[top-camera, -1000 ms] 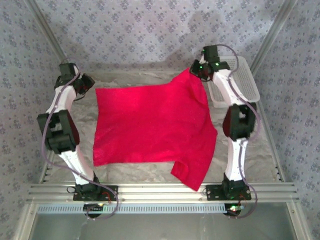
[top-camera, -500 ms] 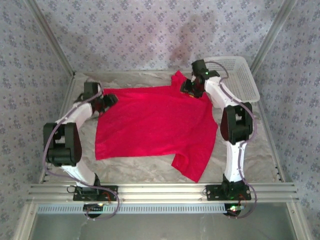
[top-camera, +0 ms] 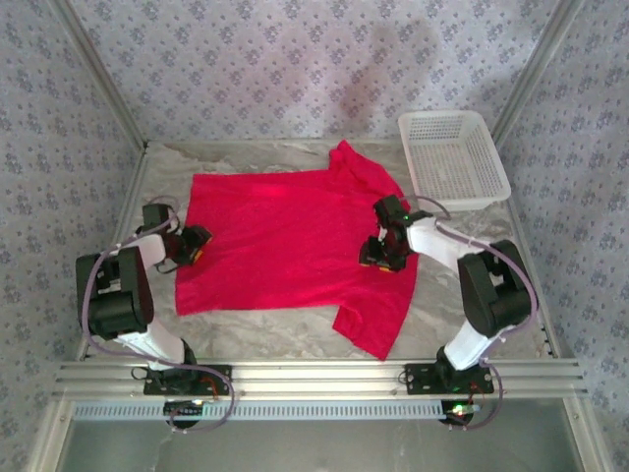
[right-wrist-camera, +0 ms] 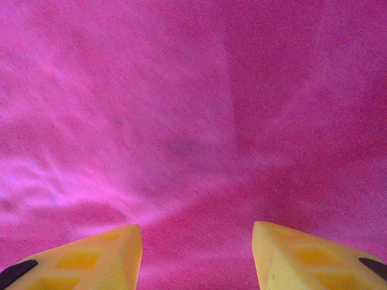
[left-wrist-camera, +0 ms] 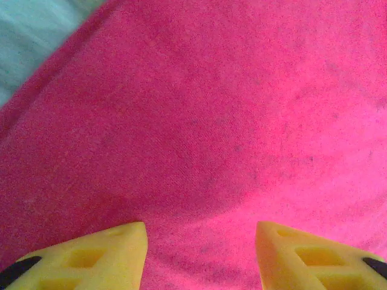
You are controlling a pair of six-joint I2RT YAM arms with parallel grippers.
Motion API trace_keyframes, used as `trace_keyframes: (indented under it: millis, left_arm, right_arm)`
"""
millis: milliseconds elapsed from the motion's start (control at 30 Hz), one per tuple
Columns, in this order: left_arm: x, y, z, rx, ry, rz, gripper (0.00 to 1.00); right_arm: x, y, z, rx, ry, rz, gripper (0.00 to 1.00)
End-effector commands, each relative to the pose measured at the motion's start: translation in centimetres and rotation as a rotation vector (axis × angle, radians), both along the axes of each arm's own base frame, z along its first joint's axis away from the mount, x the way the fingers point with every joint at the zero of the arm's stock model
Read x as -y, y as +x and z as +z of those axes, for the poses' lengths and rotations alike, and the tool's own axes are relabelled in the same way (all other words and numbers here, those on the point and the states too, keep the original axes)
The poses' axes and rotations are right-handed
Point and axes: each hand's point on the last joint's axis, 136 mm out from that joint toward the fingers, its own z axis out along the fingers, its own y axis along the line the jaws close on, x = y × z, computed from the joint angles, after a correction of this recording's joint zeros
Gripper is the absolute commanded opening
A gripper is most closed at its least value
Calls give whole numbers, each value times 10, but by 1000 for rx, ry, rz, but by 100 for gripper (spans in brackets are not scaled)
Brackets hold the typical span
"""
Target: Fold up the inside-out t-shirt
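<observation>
**Figure: Both grippers poised over the spread shirt before a fold**

*Top external view.* The inside-out t-shirt [top-camera: 295, 236] is laid flat on the table [top-camera: 265, 329], spread between the two grippers. The left gripper [top-camera: 192, 246] is placed at the shirt's left edge, the cloth reaching away to its right. The right gripper [top-camera: 380, 258] is set over the shirt's right part, with one sleeve beyond it and the other nearer the arm bases. A white basket [top-camera: 454, 157] stands beyond the right gripper, apart from the cloth.

*Left wrist view.* The yellow fingers [left-wrist-camera: 115, 248] are spread, with nothing pinched. Red fabric lies directly beneath and ahead, and its edge and bare table are seen ahead to the left.

*Right wrist view.* The fingers [right-wrist-camera: 103, 251] are likewise spread and empty over lightly rippled fabric.

*Interpretation.* No fold is yet made, so the taking of a first hold is judged to be the step in hand. The next move calls for each gripper to be lowered and closed on cloth, then lifted evenly with the other.
</observation>
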Motion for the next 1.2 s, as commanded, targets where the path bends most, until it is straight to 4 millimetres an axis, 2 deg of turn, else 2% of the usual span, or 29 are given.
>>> trace_keyframes:
  millis: [0,133,267,367,433,533,633,767,800,833,900,1000,1100,1167]
  left_arm:
    - [-28,-4,-8,-44,29,42,50]
    - [-37,-15,1,-36,62,68,50]
    - [-29,-27,14,-23,97,29,50]
    - [-14,-34,25,-16,125,-28,51]
    - [-7,-35,37,-7,167,-64,51]
    - [8,-15,69,82,210,-113,51]
    - [41,21,98,175,221,-209,50]
    - [89,66,103,188,195,-342,47]
    - [97,75,99,180,191,-364,47]
    - [102,84,97,176,189,-376,47]
    - [111,102,87,166,177,-396,47]
    - [115,123,66,126,164,-409,47]
    - [113,140,46,83,169,-413,47]
    - [110,147,31,61,162,-404,47]
  right_arm:
    - [7,-15,-12,-19,-12,-30,54]
    - [19,-48,-21,-83,-64,-29,54]
    - [37,-84,-15,-119,-124,-51,55]
    - [44,-95,2,-91,-134,-76,55]
    - [41,-87,24,-22,-113,-95,56]
    - [27,-52,63,125,-49,-98,58]
    - [8,5,94,288,-10,-86,52]
    - [-24,94,121,415,22,-53,46]
    - [-31,119,119,416,23,-57,43]
    - [-35,134,117,414,25,-58,42]
    - [-43,177,106,394,51,-70,41]
    - [-49,232,78,330,111,-112,38]
    - [-48,275,54,316,135,-162,37]
    - [-45,293,36,302,145,-227,35]
